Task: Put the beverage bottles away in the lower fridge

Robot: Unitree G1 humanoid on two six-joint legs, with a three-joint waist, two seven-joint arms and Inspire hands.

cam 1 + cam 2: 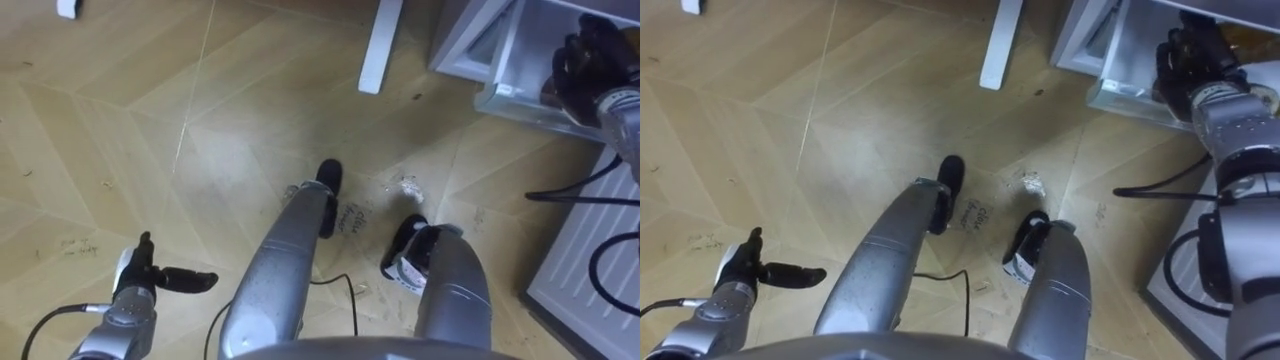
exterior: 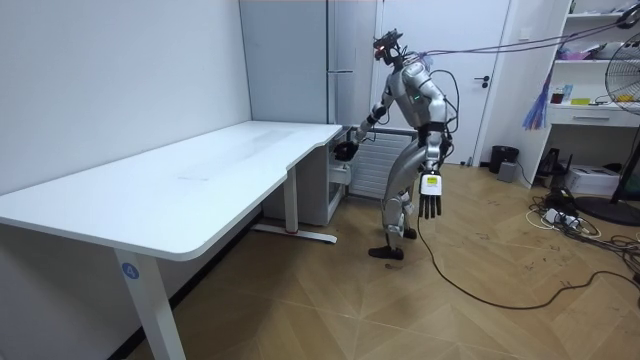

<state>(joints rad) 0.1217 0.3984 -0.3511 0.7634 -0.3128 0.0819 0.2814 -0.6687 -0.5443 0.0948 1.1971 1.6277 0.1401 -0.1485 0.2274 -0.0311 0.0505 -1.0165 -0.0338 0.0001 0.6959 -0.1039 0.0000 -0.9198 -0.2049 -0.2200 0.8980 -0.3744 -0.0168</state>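
The robot stands by the fridge [image 2: 335, 60], past the end of the white bench [image 2: 200, 175]. Its right hand [image 1: 590, 62] reaches out to a clear tray [image 1: 505, 98] low down in the fridge and is right at the tray's edge. I cannot tell if that hand's fingers are open or closed, or if they hold anything, because the hand is dark and bunched up there. The left hand [image 1: 150, 280] hangs by the robot's side above the wood floor [image 1: 120, 120]. Its fingers are straight and loose and hold nothing. I cannot say for sure where the drinks are. A small yellow-brown patch [image 1: 1252, 38] sits just beside the right hand, inside the fridge. It may be a drink, but too little of it shows to be sure. It is far from the left hand's fingers. I think a drink will be a bottle or a can, so it will be hard and smooth. It will be a bit heavy if it is full, and slippery if it is cold and wet. The best place to hold it is likely round the middle, with the fingers on one side and the thumb on the other. It should stay upright so it does not tip over or slide out on the way into the tray.
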